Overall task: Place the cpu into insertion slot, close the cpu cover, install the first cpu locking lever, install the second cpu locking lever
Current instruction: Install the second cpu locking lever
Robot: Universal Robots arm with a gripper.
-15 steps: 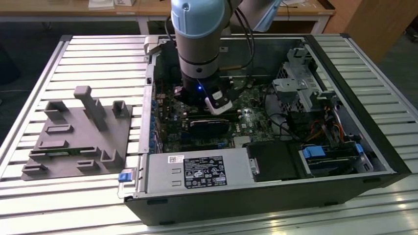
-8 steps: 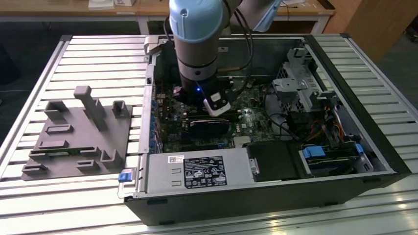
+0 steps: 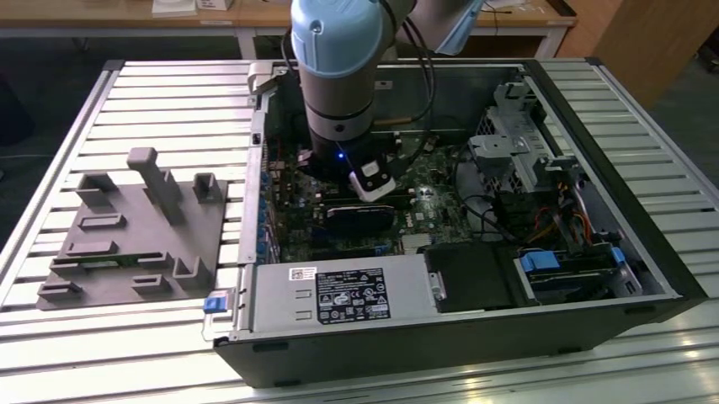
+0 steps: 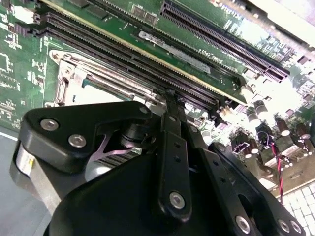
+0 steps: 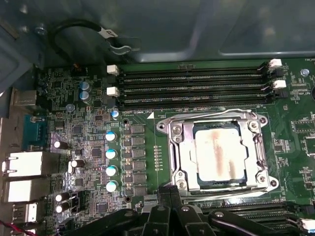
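End effector point(image 5: 170, 196), fingers pressed together, hovers just beside the cpu cover point(image 5: 179, 147); cpu point(image 5: 220, 155) sits beneath it.

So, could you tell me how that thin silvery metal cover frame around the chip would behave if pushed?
The thin silvery metal cover frame looks like stamped sheet, so probably stiff but light. It lies flat over the silvery-grey square chip, so a push would likely slide off rather than tip it.

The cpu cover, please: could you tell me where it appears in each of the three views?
Exterior view: too hidden behind the arm to tell.
First wrist view: cpu cover frames the cpu, below the memory slots.
Second wrist view: cover's corner beside the memory slots, the shared landmark.
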